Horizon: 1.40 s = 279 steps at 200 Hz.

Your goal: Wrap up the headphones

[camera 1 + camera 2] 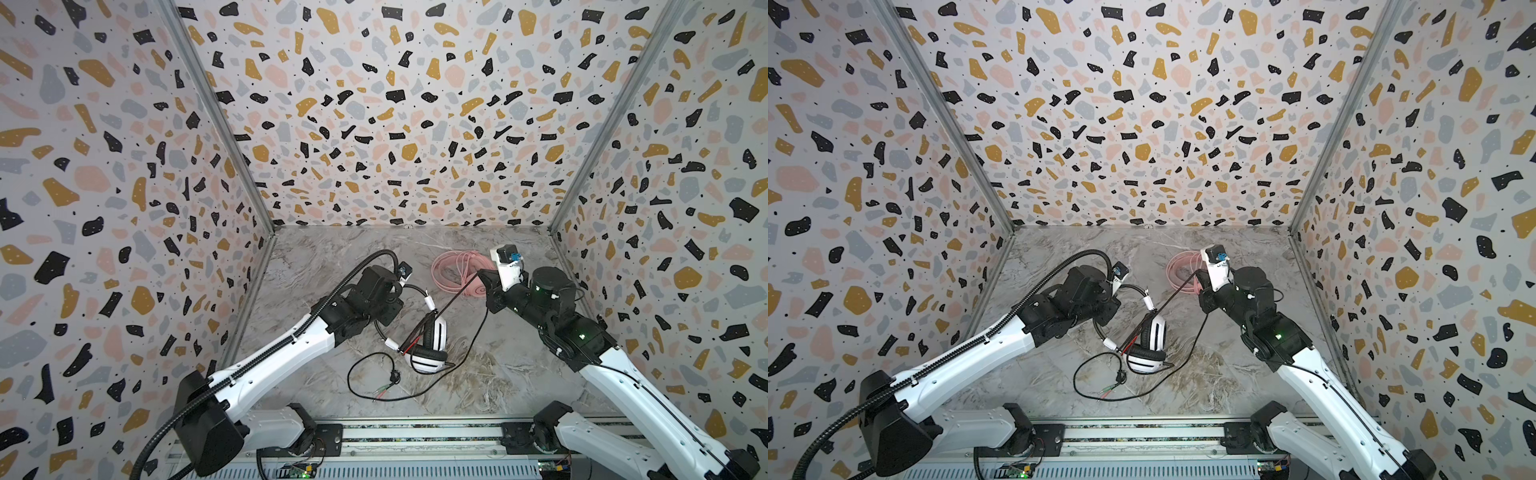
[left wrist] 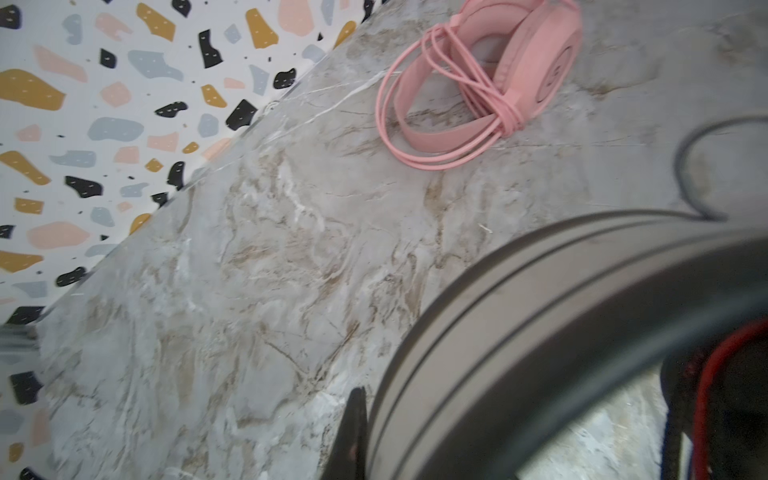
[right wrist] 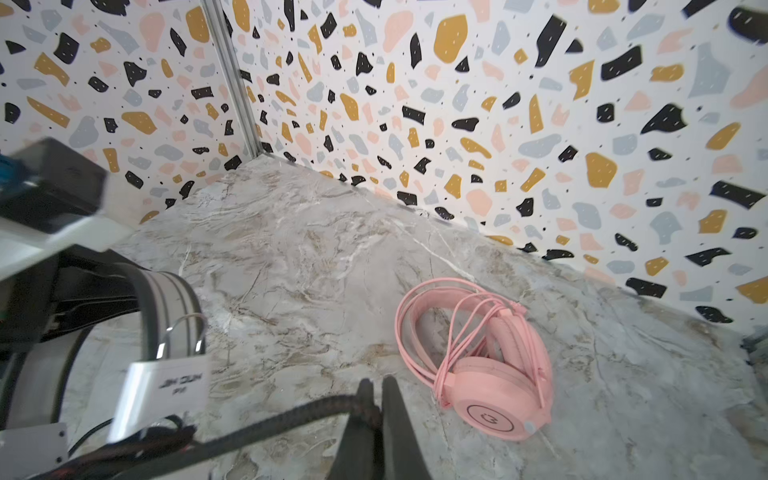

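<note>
Right now, gripping the white-and-black headphones (image 1: 432, 336) by the headband (image 3: 174, 299) w/ left fingers (image 2: 356, 419): one finger pressed hard vs. the band's edge in left wrist view, 2nd hidden behind the blurred band. Band end raised off the surface (image 1: 519, 374), earcups (image 1: 1144, 361) lower, near centre, bottom cup seemingly resting on the marble in both top views. Pinching the black cable (image 1: 457, 293) btw. right fingers (image 3: 397, 424), shut on the braided cord w/ no visible gap. Stretched taut from there diagonally down to the cups, crossing over the headset. Rest of cable slack: a 2nd run dropping from near right fingers to the surface, then a wide loop in front of the cups on the robot-base side, ending in small plugs (image 1: 380, 390) w/ green + red tips. Pink headphones (image 1: 453, 270) flat on the surface toward the back, partly hidden behind right wrist in both top views, clear of both sets of fingers. Own pink cord (image 2: 509, 116) wound round band + cup. White printed end piece joining the w/b band to the cup, small wire loop above it, in right wrist view. Terrazzo-print walls (image 1: 374, 124) on 3 sides.
</note>
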{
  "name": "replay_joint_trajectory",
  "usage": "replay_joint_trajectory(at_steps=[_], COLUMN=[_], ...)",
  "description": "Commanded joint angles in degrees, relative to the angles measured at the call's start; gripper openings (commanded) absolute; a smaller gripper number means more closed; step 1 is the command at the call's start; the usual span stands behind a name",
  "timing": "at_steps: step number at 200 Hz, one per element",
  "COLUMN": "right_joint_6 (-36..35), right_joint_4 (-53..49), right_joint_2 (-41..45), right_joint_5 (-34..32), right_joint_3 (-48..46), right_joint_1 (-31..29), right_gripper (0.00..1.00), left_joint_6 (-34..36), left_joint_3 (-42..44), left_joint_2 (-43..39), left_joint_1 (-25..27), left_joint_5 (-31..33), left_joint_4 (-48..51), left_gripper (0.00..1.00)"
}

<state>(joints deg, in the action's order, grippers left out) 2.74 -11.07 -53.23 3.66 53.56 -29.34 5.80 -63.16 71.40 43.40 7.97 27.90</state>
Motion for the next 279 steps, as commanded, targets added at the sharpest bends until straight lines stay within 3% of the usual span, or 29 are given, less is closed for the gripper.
replay_joint_trajectory(at_steps=[1,33,77,95,127,194,258,279], right_joint_6=[2.28,4.51,8.89,10.13,10.46,16.04,17.75,19.14], right_joint_4=[5.72,9.27,21.24,25.73,29.59,50.2,60.37,63.88], right_joint_2=[-1.55,-3.33,-2.56,-2.23,-3.4,-11.79,-21.52,-23.93], right_joint_5=[4.15,7.68,24.63,28.5,30.16,31.9,30.36,30.98], right_joint_3=[-1.55,-7.62,-18.52,-21.18,-23.06,-27.4,-28.04,-29.69], right_joint_1=[2.75,2.91,2.65,2.23,1.81,1.62,0.94,0.88], right_gripper=[0.0,0.0,0.05,0.1,0.19,0.41,0.46,0.46], left_joint_6=[2.13,-1.56,-7.26,-9.58,-12.91,-17.82,-21.33,-21.71], left_joint_3=[-0.16,0.99,-1.08,-3.23,-6.59,-8.09,-10.96,-13.19], left_joint_2=[-4.21,-9.11,-11.61,-10.3,-7.1,-5.65,-6.0,-6.05], left_joint_1=[-0.07,-0.16,-0.21,-0.16,-0.2,-0.16,-0.16,-0.24], left_joint_5=[-12.66,-15.19,-22.99,-26.53,-27.71,-31.07,-32.4,-29.85], left_joint_4=[-1.41,-6.48,-12.35,-13.47,-13.33,-15.08,-17.01,-15.9], left_gripper=[0.0,0.0,0.0,0.0,0.0,0.0,0.0,0.0])
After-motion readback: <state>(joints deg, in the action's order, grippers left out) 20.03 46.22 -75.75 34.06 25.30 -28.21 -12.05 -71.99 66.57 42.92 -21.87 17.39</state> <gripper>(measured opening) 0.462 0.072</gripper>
